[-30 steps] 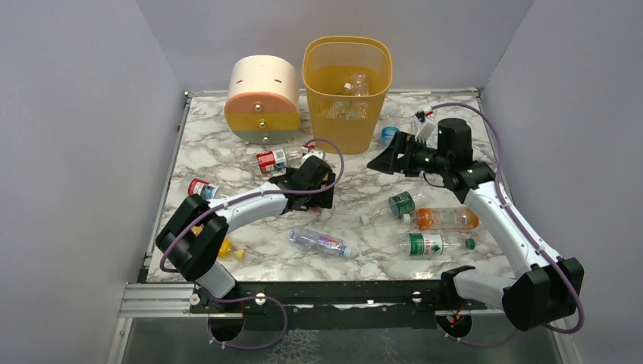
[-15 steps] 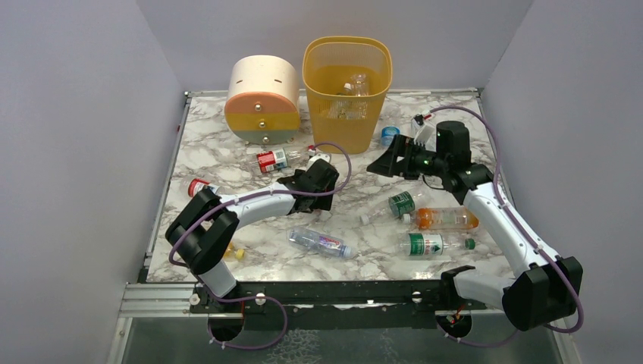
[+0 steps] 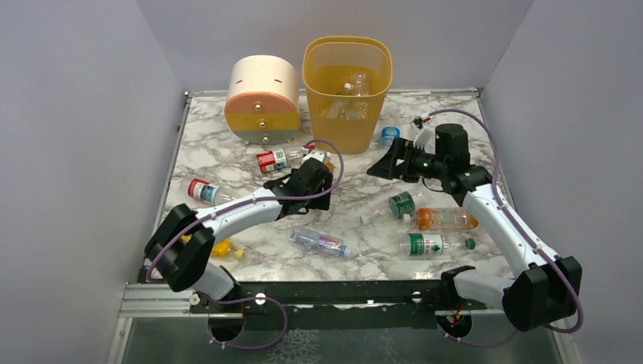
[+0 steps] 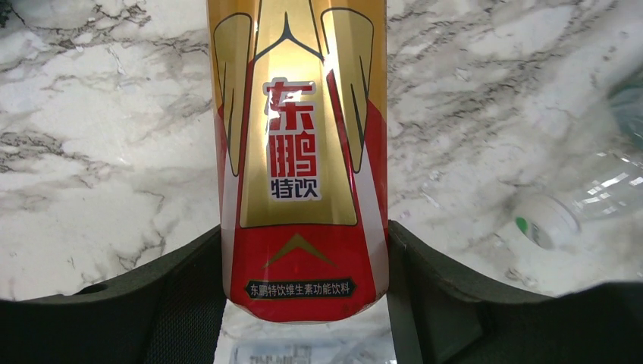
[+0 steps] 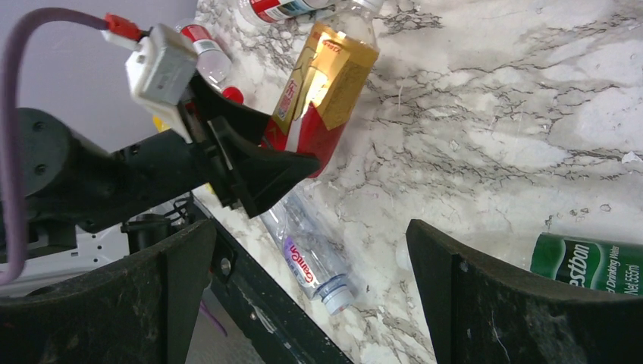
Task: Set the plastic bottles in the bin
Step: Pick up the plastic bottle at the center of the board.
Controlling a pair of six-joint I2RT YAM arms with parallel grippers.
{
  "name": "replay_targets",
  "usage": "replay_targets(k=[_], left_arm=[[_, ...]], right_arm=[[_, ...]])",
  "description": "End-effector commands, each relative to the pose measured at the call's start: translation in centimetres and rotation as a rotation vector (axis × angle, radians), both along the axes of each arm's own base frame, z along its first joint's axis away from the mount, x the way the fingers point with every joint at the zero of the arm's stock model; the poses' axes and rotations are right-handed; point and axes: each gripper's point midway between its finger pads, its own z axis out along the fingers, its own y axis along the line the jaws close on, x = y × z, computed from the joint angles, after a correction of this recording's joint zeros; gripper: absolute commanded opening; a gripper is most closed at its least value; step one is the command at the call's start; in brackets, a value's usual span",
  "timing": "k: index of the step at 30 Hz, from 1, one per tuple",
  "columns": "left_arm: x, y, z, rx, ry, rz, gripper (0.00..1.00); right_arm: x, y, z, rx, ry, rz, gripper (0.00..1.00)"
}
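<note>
Left wrist: gold bottle [image 4: 303,152] gripped; clear bottle [image 4: 599,201] lies nearby on table [image 4: 91,114].

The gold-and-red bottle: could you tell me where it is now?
In the left wrist view the gold-and-red bottle sits in the left gripper, mid-table near the red-labelled bottle in front of the bin.
</note>
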Motion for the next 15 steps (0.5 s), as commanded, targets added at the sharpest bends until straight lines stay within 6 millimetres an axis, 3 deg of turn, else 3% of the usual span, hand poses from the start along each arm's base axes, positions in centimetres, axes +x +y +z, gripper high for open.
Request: replay_targets(k=[1,11,15], left_arm=[[-2.6,-0.8,2.3,-0.138,0.024,-0.037,0.61],[-6.0,-1.0,6.9,-0.326,-0.002,-0.124,0.61],[-6.7,-0.3,7.7,-0.348,-0.027,-0.133,0.59]], right_arm=[[-0.5,0.6,1.1,0.033,-0.038,0.035,1.00],[-0.6,1.4,1.4,0.096,0.001,0.056,1.00],[-0.8,2.4,1.8,0.166,0.059,0.084,1.00]])
